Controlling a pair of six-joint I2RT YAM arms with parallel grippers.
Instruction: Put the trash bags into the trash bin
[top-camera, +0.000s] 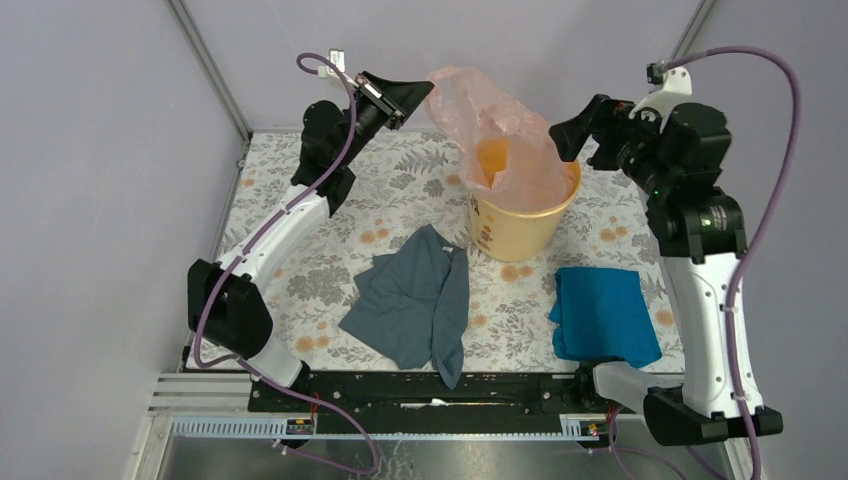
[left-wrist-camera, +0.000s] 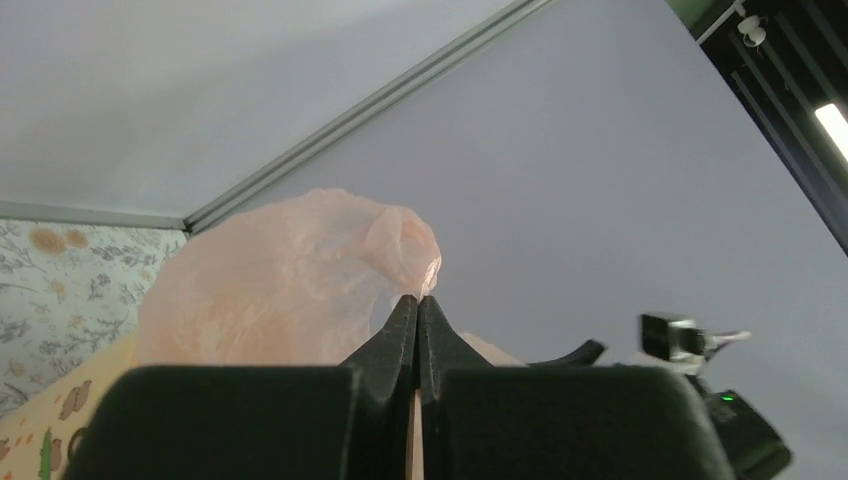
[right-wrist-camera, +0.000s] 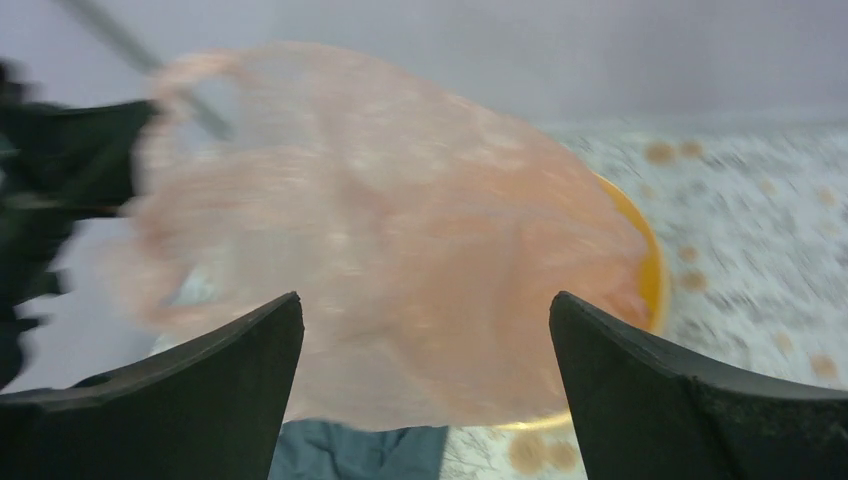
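The pale pink trash bag hangs over and partly inside the yellow-orange trash bin at the back middle of the table. My left gripper is shut on the bag's upper left corner and holds it up above the bin; in the left wrist view the film bulges past the shut left gripper. My right gripper is open and empty, just right of the bag above the bin's rim. In the right wrist view the bag fills the space ahead of the open right gripper, and the bin's rim shows behind it.
A grey-blue cloth lies crumpled in front of the bin, also low in the right wrist view. A bright blue cloth lies at the right front beside the right arm. The table carries a floral cover; walls close in at the left, back and right.
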